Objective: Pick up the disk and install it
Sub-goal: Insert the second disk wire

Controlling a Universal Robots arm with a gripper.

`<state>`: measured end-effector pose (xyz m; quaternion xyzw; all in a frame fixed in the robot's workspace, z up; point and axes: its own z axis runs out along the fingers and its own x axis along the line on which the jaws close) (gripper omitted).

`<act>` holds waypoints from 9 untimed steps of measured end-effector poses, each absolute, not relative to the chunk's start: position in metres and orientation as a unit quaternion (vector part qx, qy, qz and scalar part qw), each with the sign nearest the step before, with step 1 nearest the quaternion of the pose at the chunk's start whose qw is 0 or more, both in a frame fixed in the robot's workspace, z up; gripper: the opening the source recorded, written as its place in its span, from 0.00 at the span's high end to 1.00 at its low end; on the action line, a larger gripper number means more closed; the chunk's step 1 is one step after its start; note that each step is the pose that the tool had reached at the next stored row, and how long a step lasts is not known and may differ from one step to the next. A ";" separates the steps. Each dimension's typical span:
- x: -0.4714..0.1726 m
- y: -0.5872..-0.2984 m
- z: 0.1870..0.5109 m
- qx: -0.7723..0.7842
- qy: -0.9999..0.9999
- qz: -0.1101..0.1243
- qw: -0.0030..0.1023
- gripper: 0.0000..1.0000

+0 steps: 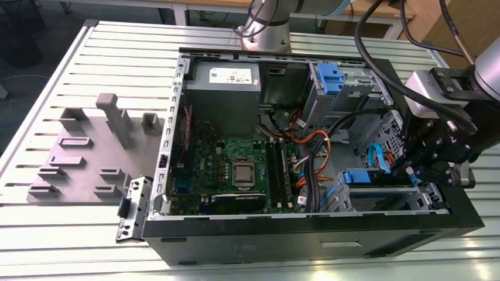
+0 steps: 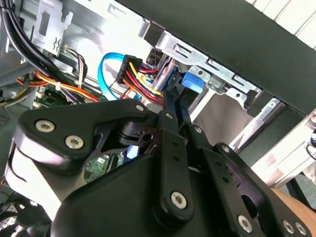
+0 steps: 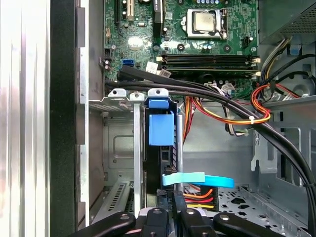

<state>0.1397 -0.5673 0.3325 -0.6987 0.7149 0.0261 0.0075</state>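
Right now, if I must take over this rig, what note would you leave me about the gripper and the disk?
Gripper: the black gripper is down inside the open black computer case, right at the disk. It is shut.
Disk: the flat hard drive with blue plastic rails stands on edge in a slot of the grey metal drive cage.
Done: the disk is in the cage.
Left: I cannot tell whether it is fully seated; check that.

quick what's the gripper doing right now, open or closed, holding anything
Gripper: down inside the computer case, at the disk's blue handle; closed.
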 end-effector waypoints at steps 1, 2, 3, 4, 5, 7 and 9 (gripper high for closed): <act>0.140 -0.567 0.332 -0.699 0.715 0.026 0.008 0.84; 0.140 -0.567 0.331 -0.699 0.715 0.026 0.008 0.84; 0.140 -0.567 0.330 -0.699 0.715 0.026 0.007 0.84; 0.140 -0.567 0.330 -0.699 0.715 0.026 0.007 0.84; 0.140 -0.567 0.330 -0.699 0.715 0.026 0.007 0.84; 0.140 -0.567 0.330 -0.699 0.715 0.026 0.007 0.84; 0.140 -0.567 0.330 -0.699 0.715 0.026 0.007 0.84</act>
